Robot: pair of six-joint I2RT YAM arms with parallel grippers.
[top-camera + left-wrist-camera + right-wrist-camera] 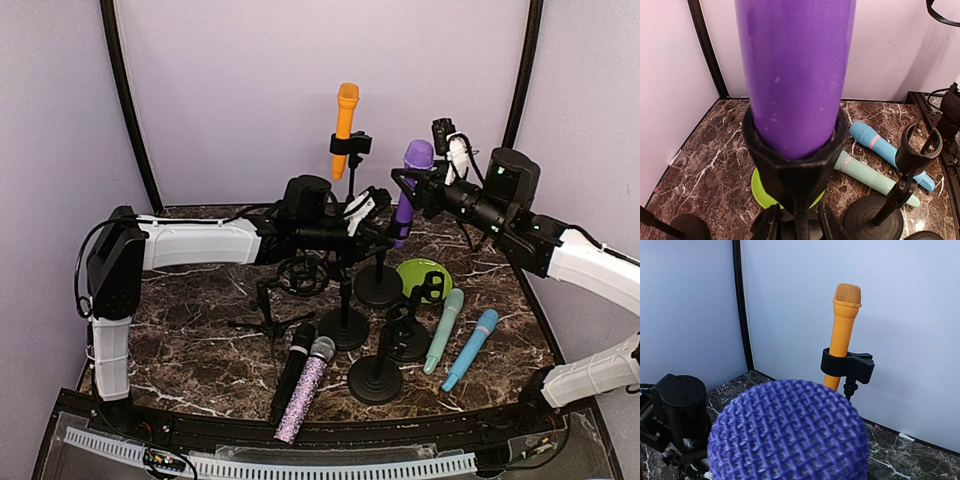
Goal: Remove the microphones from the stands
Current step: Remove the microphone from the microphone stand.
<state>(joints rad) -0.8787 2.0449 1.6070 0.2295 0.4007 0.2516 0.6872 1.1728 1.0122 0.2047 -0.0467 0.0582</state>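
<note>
- Left fingers point(372, 232) sit at the clip point(795, 165), right fingers point(415, 185) at the mic point(403, 215) head; the left are gripping, grip on the right cannot be told.
- Brace the stand point(379, 285); draw the mic straight up along its axis.

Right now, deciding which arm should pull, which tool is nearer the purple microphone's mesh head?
Right. The right tool is at the purple microphone just below its mesh head. The left tool sits lower, at the stand under the clip.
</note>
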